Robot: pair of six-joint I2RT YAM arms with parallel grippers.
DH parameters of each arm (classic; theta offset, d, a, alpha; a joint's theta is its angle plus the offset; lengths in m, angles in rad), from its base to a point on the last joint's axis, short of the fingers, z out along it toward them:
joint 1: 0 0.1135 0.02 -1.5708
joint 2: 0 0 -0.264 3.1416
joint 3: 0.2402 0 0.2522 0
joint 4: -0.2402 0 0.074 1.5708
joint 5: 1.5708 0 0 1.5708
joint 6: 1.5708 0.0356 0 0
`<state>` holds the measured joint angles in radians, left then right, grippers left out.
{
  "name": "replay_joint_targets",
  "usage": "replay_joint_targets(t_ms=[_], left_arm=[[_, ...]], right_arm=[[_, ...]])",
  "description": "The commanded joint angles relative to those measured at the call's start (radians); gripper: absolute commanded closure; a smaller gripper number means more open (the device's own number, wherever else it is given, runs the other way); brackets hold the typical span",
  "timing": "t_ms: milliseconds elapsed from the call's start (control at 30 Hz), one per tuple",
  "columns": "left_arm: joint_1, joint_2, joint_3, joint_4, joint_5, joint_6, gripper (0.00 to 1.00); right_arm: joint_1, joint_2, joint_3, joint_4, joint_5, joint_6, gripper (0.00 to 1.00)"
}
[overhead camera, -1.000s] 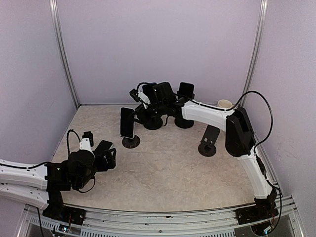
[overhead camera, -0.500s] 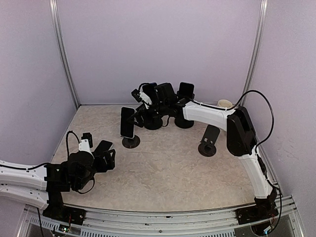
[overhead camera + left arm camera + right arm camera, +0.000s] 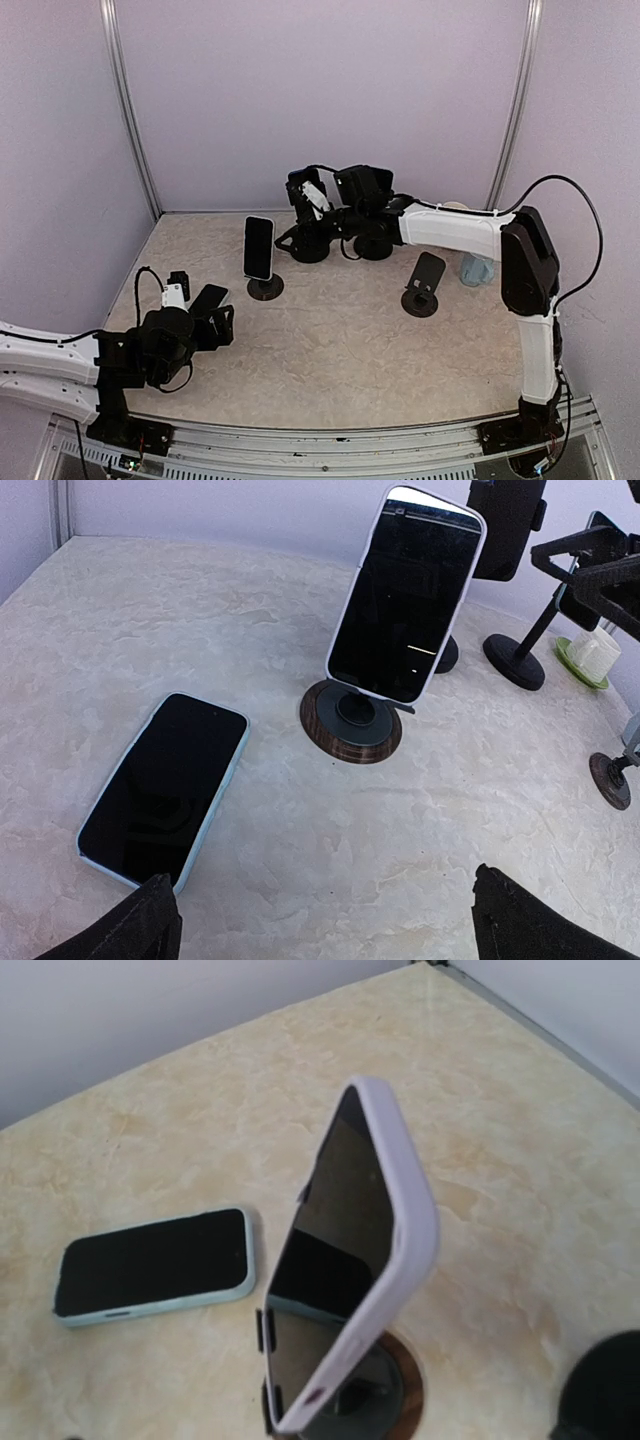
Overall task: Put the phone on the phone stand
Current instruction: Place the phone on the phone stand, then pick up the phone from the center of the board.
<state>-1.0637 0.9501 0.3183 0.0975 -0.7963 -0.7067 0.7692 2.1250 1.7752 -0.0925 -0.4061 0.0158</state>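
Phone (image 3: pixel 259 247): dark screen, pale lilac case, sitting on the round-base stand (image 3: pixel 265 288), mid-left of the table. Since a second ago the right gripper (image 3: pixel 303 190) has pulled back toward the rear wall, clear of the phone; its fingers are apart. Phone's long axis is upright, leaning back, screen facing the left gripper (image 3: pixel 218 322), whose fingers (image 3: pixel 140 930) are spread wide, holding nothing.

"What do the arms look like?"

"The right arm (image 3: pixel 455 228) has white shells, black joints and a thin black cable (image 3: pixel 566 177) arching over it. The left arm (image 3: pixel 45 358) is also white, and the left gripper (image 3: pixel 215 325) is black with a white bracket."
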Motion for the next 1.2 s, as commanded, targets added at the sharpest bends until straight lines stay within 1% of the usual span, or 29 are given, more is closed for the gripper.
replay_joint_targets(t_ms=[0,100,233,333,400,467,567,667,767,867,1033,1167], left_arm=[[0.048,0.021,0.012,0.036,0.06,0.025,0.01],[0.097,0.031,0.014,0.041,0.109,0.041,0.01],[0.199,0.034,0.03,0.04,0.2,0.09,0.01],[0.259,0.039,0.051,0.032,0.236,0.125,0.01],[0.295,0.055,0.063,0.03,0.259,0.14,0.01],[0.323,0.079,0.074,0.035,0.272,0.157,0.01],[0.366,0.135,0.095,0.042,0.288,0.175,0.01],[0.407,0.199,0.117,0.047,0.31,0.194,0.01],[0.441,0.236,0.131,0.073,0.329,0.216,0.01],[0.486,0.276,0.14,0.105,0.375,0.236,0.01],[0.544,0.374,0.187,0.109,0.444,0.283,0.01],[0.578,0.443,0.216,0.104,0.489,0.313,0.01]], right_arm=[[-0.004,-0.081,-0.051,-0.07,0.041,0.023,0.0],[-0.002,-0.128,-0.139,-0.075,0.035,0.022,0.0],[-0.003,-0.182,-0.244,-0.064,0.025,0.054,0.0],[-0.003,-0.235,-0.357,0.012,0.016,0.102,0.0],[-0.001,-0.269,-0.424,0.044,0.052,0.151,0.0],[0.0,-0.273,-0.423,-0.018,0.075,0.157,0.0],[0.0,-0.246,-0.343,-0.186,0.076,0.102,0.0],[0.007,-0.263,-0.348,-0.271,0.12,0.1,0.0],[0.008,-0.298,-0.374,-0.294,0.146,0.111,0.0],[0.008,-0.315,-0.39,-0.306,0.135,0.114,0.0],[0.008,-0.311,-0.404,-0.326,0.133,0.114,0.0],[0.007,-0.307,-0.423,-0.315,0.099,0.119,0.0]])
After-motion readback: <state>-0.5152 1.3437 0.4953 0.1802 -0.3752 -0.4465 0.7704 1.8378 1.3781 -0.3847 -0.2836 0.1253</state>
